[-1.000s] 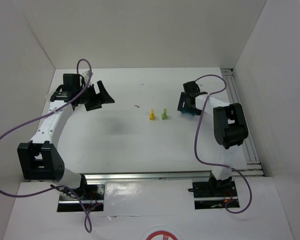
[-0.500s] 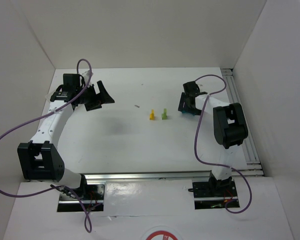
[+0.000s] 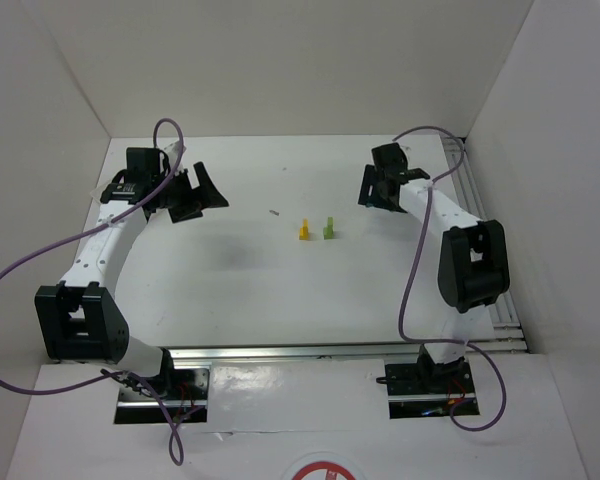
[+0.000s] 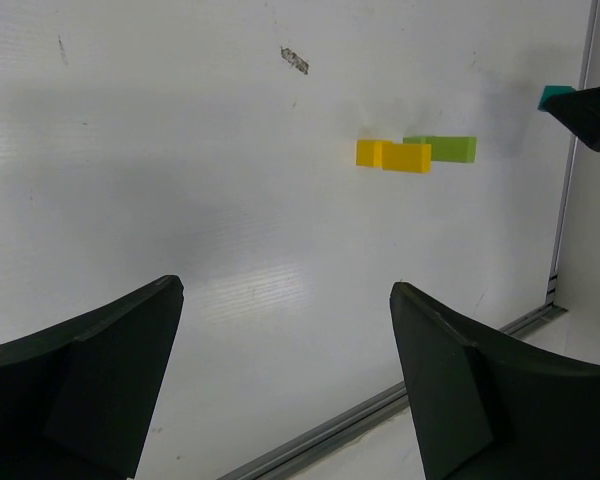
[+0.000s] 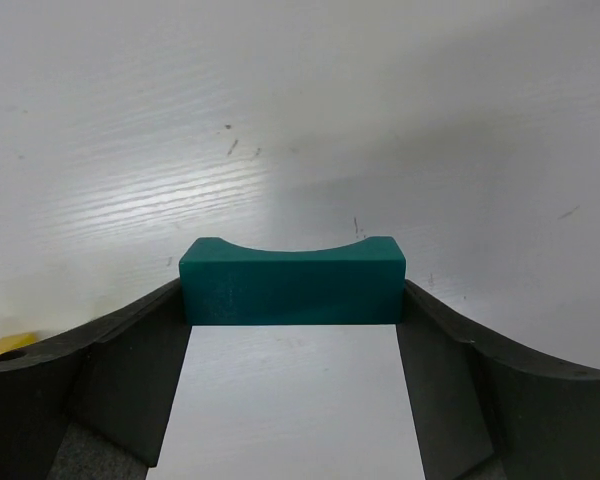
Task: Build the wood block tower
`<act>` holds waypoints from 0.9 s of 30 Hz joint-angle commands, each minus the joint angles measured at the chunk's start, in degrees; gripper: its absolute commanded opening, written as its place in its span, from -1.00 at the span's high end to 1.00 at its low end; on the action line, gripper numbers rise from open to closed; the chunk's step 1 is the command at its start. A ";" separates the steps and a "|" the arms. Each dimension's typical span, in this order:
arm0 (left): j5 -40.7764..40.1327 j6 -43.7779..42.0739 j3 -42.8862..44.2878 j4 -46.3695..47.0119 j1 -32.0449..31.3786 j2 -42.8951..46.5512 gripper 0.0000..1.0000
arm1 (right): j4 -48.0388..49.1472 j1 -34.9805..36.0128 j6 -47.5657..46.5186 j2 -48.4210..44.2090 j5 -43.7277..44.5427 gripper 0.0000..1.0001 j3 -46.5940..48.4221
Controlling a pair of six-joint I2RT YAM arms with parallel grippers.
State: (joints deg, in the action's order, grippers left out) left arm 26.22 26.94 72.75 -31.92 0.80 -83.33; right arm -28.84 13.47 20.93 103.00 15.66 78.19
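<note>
Your right gripper [image 5: 292, 300] clamps the teal arch [image 5: 292, 282] by its ends near the tabletop's [image 3: 230, 290] far right corner — your left gripper [image 4: 285, 292] gapes empty, facing the yellow block [image 4: 394, 155] and green block [image 4: 445, 149].

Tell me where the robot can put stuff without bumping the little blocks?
There is a big bare patch between the left fingers and the yellow block, and more along the near rail. It is crowded where yellow and green block stand close together, with the right fingers holding the teal arch nearby.
</note>
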 commanded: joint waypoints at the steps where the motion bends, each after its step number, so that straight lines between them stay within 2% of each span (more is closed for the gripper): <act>1: -1.60 -1.63 2.22 -0.33 -0.27 1.59 -0.95 | -6.92 2.34 -0.98 -4.48 -1.07 -0.54 5.20; 11: -3.19 -1.63 1.69 -0.86 -0.27 3.26 -0.95 | -15.54 9.11 2.09 -4.56 -3.53 -0.54 14.17; 27: -4.77 -3.20 0.64 -0.86 -0.27 3.79 -0.95 | -30.38 16.14 5.35 6.68 -5.82 -0.54 29.90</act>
State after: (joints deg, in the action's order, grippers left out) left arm 22.26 25.50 72.75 -33.04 0.80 -81.82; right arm -53.41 28.84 25.23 108.38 10.22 104.07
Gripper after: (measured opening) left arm 0.977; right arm 0.838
